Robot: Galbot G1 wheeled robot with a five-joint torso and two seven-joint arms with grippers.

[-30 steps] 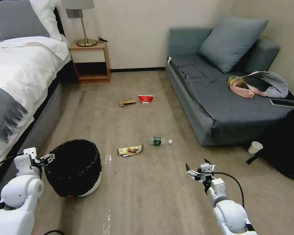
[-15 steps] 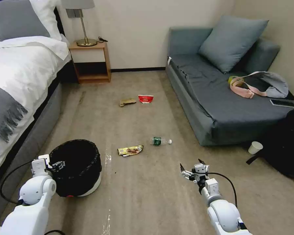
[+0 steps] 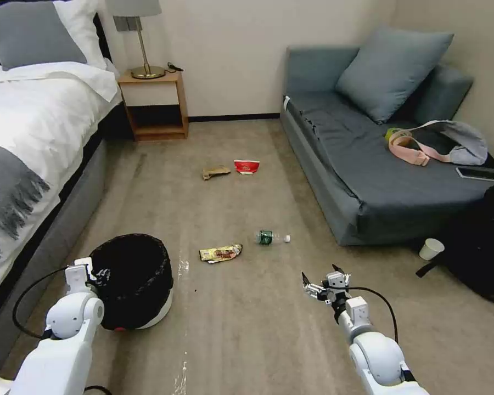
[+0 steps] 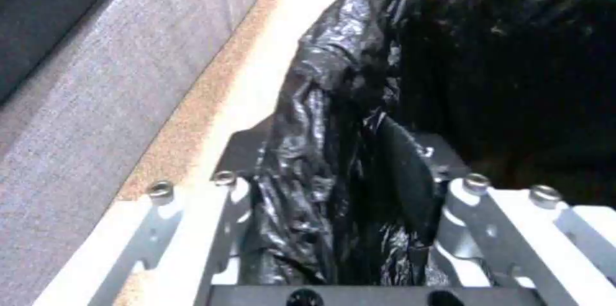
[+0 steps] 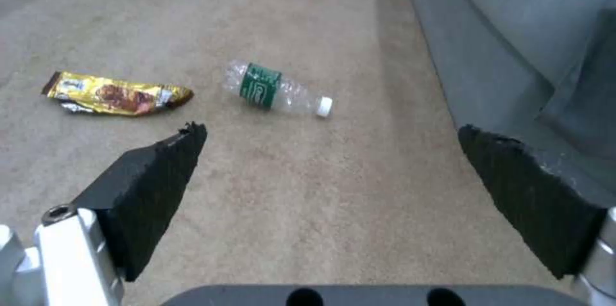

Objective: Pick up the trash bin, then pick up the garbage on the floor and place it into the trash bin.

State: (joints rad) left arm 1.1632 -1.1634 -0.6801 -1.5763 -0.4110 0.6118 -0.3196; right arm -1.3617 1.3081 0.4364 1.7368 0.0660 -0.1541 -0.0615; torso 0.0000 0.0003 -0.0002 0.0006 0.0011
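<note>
The black bag-lined trash bin [image 3: 132, 280] stands on the carpet at the lower left. My left gripper [image 3: 93, 272] is at its near-left rim, and in the left wrist view the gripper [image 4: 334, 176] is closing on the rim's crumpled black bag [image 4: 334, 118]. My right gripper [image 3: 321, 282] hovers open over bare carpet with nothing between its fingers [image 5: 160, 166]. Ahead of it lie the garbage pieces: a gold-and-red wrapper [image 3: 219, 253] [image 5: 115, 96] and a clear bottle with a green label [image 3: 270, 237] [image 5: 273, 89]. Farther off lie a brown paper bag [image 3: 215, 171] and a red-and-white packet [image 3: 246, 165].
A bed [image 3: 33, 137] runs along the left and a grey sofa [image 3: 368, 164] along the right, with a wooden nightstand [image 3: 153, 104] at the back wall. A white paper cup [image 3: 431, 248] and a black bag [image 3: 483, 247] sit by the sofa's near end.
My left arm has moved down, bringing its gripper onto the bin's rim. The right gripper drifted slightly left. The camera shifted a little.
</note>
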